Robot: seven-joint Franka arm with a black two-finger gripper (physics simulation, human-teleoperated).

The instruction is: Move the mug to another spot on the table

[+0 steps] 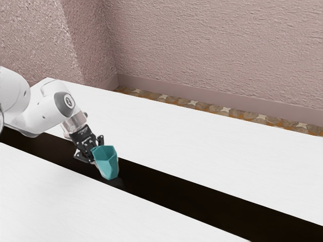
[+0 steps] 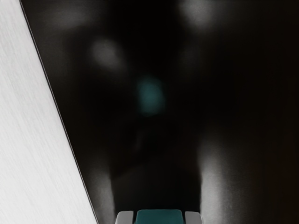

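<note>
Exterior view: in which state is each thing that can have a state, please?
mug, slightly tilted, held at its rim over the dark strip of the table
tool, shut on the mug

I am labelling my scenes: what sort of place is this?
Probably a bare simulated room: a rough pinkish wall, a strip of stone-patterned floor, and a white table with a black band, where the gripper holds a teal mug.
</note>
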